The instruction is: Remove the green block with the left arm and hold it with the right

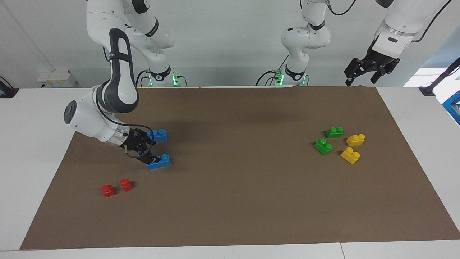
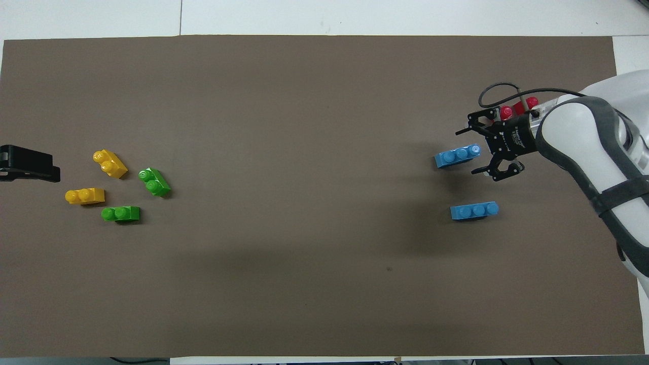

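Note:
Two green blocks lie on the brown mat at the left arm's end: one [image 1: 334, 132] [image 2: 120, 213] nearer to the robots, the other [image 1: 323, 146] [image 2: 154, 181] farther out. No gripper touches them. My left gripper [image 1: 364, 72] [image 2: 25, 165] hangs open, high over the mat's edge at that end, beside the yellow bricks. My right gripper [image 1: 152, 149] [image 2: 469, 152] is open and a little above the mat at the right arm's end, its fingers spread beside one end of a blue brick [image 1: 159, 162] [image 2: 456, 156] without holding it.
Two yellow bricks [image 1: 355, 139] [image 1: 350, 155] lie beside the green blocks. A second blue brick [image 1: 160, 135] [image 2: 474, 210] lies nearer to the robots, partly hidden by the right gripper. Two red bricks [image 1: 108, 190] [image 1: 125, 184] lie farther out at the right arm's end.

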You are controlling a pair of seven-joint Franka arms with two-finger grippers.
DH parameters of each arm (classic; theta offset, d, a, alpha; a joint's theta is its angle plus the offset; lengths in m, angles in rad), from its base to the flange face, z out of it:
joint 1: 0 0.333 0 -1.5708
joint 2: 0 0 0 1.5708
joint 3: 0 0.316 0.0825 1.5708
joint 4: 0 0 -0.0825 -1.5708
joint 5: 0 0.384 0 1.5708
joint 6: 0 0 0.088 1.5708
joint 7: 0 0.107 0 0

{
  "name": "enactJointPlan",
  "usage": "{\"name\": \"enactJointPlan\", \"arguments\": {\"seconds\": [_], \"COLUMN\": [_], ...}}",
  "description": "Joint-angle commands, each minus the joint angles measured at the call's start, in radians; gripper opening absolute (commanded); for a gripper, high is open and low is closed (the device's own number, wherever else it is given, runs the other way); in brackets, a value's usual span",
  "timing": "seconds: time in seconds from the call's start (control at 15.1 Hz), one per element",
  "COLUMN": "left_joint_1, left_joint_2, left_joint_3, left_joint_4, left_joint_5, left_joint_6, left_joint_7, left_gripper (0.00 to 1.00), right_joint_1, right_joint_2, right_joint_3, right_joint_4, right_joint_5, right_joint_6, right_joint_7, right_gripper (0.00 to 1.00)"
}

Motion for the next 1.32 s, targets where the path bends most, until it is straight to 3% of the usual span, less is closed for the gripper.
{"name": "enactJointPlan", "arguments": {"seconds": [0.0,0.4,0.6,0.93,1.12,1.26], "left_joint_1": [0.021,0.018,0.013,0.014,0.014,0.014], "left_joint_2": [-0.012,-0.010,-0.012,-0.012,-0.010,-0.010], "left_joint_3": [-0.011,-0.011,-0.011,-0.011,-0.011,-0.011], "left_joint_4": [-0.009,-0.008,-0.009,-0.009,-0.006,-0.006], "left_joint_5": [-0.017,-0.017,-0.017,-0.017,-0.017,-0.017], "left_joint_6": [0.007,0.008,0.008,0.008,0.008,0.008], "left_joint_7": [0.011,0.011,0.011,0.011,0.011,0.013], "left_gripper": [1.00,1.00,1.00,1.00,1.00,1.00], "right_joint_1": [-0.006,0.059,0.057,0.060,0.072,0.071], "right_joint_2": [-0.087,-0.247,-0.324,-0.414,-0.437,-0.416], "right_joint_3": [0.014,0.024,0.023,0.029,0.029,0.028], "right_joint_4": [-0.001,0.001,0.001,0.010,0.077,0.180], "right_joint_5": [-0.099,-0.318,-0.350,-0.432,-0.465,-0.484], "right_joint_6": [-0.052,-0.100,-0.168,-0.271,-0.375,-0.484], "right_joint_7": [0.024,-0.140,-0.313,-0.431,-0.503,-0.539], "right_gripper": [1.00,1.00,1.00,1.00,1.00,1.00]}}
